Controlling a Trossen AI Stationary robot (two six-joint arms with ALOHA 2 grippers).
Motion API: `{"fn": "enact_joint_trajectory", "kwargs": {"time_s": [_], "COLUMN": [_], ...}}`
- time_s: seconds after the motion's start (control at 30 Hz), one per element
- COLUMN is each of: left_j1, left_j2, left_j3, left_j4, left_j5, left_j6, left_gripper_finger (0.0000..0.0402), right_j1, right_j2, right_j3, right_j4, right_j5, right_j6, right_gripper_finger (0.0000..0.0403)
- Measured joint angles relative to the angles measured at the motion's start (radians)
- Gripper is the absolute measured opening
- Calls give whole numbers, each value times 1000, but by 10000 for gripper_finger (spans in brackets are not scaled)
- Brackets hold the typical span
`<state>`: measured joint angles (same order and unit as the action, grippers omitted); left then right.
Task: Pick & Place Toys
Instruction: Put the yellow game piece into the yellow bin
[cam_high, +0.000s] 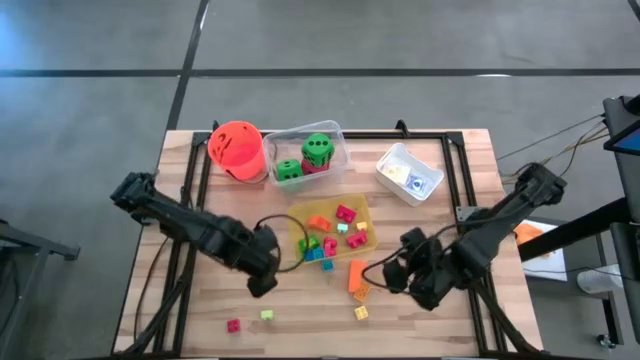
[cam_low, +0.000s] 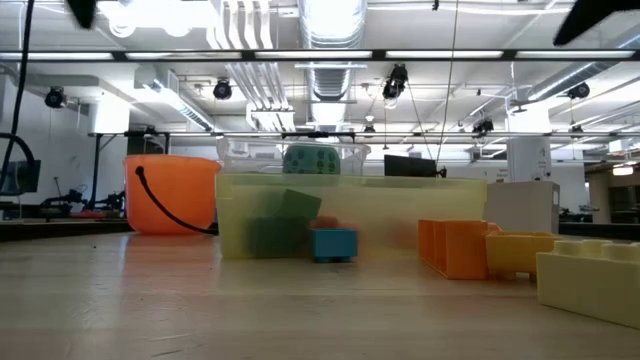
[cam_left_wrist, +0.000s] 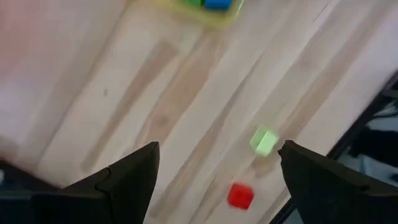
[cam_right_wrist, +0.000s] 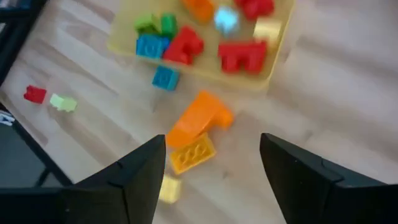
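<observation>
Small bright blocks fill the yellow tray (cam_high: 333, 232). Loose on the wood lie an orange block (cam_right_wrist: 199, 118), a yellow block (cam_right_wrist: 193, 152), a smaller yellow one (cam_right_wrist: 168, 186), a blue block (cam_right_wrist: 165, 78), a red block (cam_left_wrist: 240, 195) and a light green block (cam_left_wrist: 264, 140). Two green dice (cam_high: 305, 158) sit in the clear tray. My left gripper (cam_high: 262, 275) hangs open, pointing down, left of the yellow tray and above bare wood (cam_left_wrist: 219, 149). My right gripper (cam_high: 388, 274) hangs open, slanting down, right of the orange and yellow blocks (cam_right_wrist: 213, 140), and touches nothing.
An orange bucket (cam_high: 237, 150) stands at the far left beside the clear tray (cam_high: 340, 135). A white tray (cam_high: 410, 172) sits at the far right. A black cable loops by the yellow tray's left side (cam_high: 275, 225). Bare wood lies along the near edge.
</observation>
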<state>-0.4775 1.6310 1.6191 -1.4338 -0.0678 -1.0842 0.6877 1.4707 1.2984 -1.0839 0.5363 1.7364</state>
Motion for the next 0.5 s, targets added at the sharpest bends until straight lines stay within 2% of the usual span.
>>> {"fn": "enact_joint_trajectory", "kwargs": {"time_s": [0.17, 0.33, 0.5], "left_j1": [-96, -179, -202], "left_j2": [0, -1, -15], "left_j3": [-103, -191, -262], "left_j4": [0, 15, 80], "left_j5": [47, 51, 54], "left_j6": [-99, -129, -116], "left_gripper_finger": [324, 324, 324], "right_j1": [-24, -26, -29], "right_j2": [123, 228, 324], "right_j3": [3, 41, 57], "right_j4": [105, 187, 186], "right_j5": [-150, -176, -183], "right_j6": [113, 189, 283], "right_gripper_finger": [258, 258, 258]}}
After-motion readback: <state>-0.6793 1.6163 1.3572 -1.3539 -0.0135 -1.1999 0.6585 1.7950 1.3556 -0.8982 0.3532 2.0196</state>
